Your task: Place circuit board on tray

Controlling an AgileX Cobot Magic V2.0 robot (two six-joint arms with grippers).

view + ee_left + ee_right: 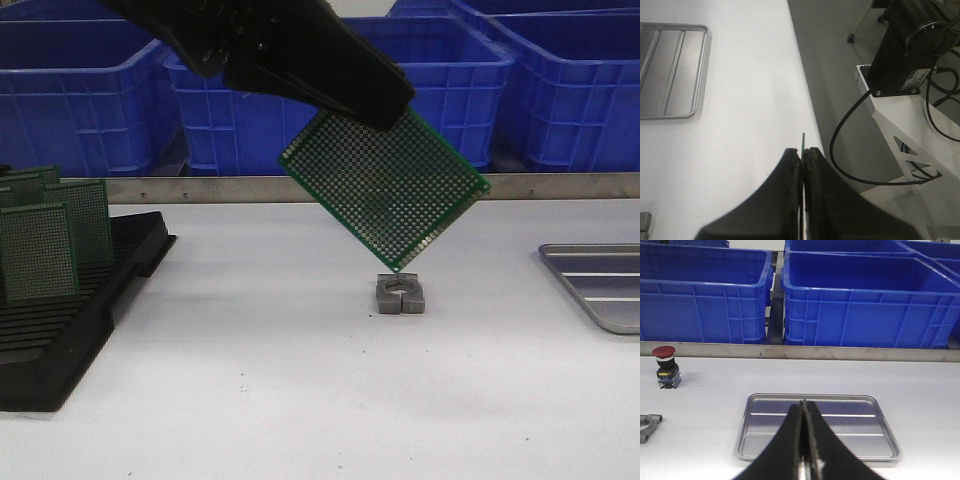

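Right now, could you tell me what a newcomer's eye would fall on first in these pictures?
First, the green circuit board, held tilted on one corner in the left gripper, above a small grey metal block at mid-table. Next, the blue bins lined up behind the table, then the black slotted rack of more boards on the left and the empty silver tray on the right.

No readable text anywhere; white label (916, 78) on black motor housing too blurred to read.

Electronics workshop, blue bins (90, 95), board rack (60, 320)
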